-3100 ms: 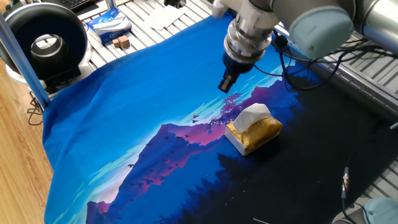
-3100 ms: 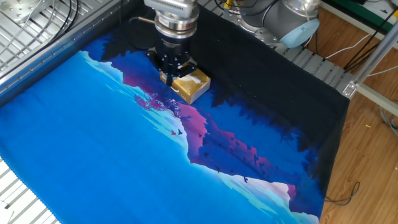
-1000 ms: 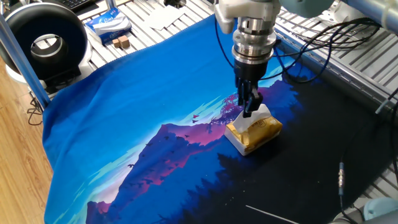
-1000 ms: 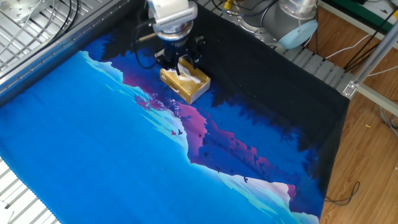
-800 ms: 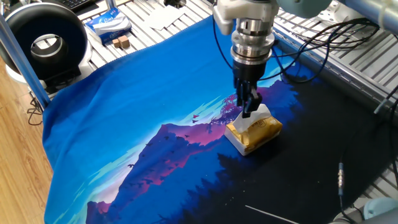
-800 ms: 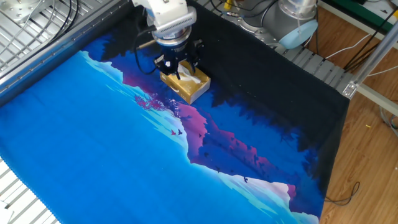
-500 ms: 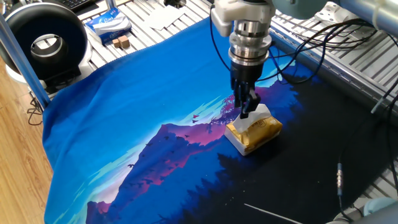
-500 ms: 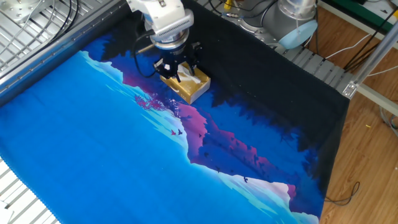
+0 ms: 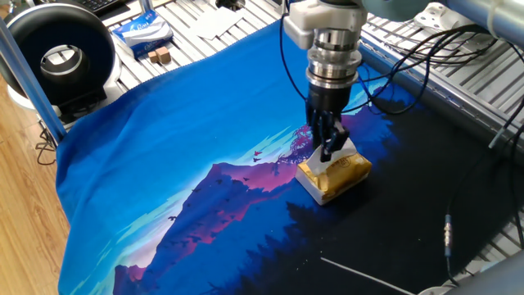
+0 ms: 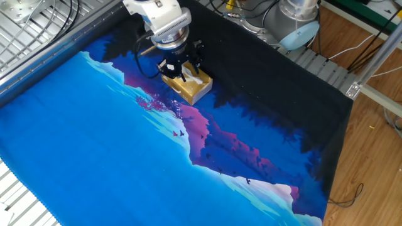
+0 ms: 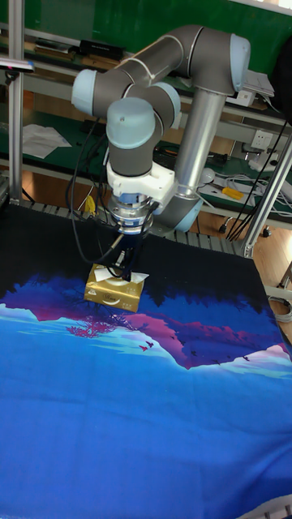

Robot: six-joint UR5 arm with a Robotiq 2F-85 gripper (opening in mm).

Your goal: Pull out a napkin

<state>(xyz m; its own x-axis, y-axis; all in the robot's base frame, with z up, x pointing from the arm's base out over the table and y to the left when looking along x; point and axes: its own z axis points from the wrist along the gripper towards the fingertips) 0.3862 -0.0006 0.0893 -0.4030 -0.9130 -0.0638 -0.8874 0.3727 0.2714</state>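
Observation:
The golden-yellow tissue pack (image 9: 336, 176) (image 10: 188, 88) (image 11: 112, 292) lies on the printed cloth. A white napkin (image 9: 345, 149) (image 10: 190, 78) (image 11: 138, 278) sticks up from its top slot. My gripper (image 9: 327, 153) (image 10: 183, 71) (image 11: 122, 266) points straight down onto the pack's top, fingertips at the napkin tuft. The fingers stand about half open. They are not pinching the napkin.
A blue-and-white packet (image 9: 141, 31) and small wooden blocks (image 9: 159, 56) lie beyond the cloth's far corner, beside a round black device (image 9: 59, 57). Cables (image 9: 426, 57) hang near the arm. A thin rod (image 9: 368, 277) juts into view above the dark part of the cloth.
Over the last second the gripper shifted slightly left and back, and now sits a little lower on the pack's top. The pack has not moved. Three seconds ago the gripper hung above it.

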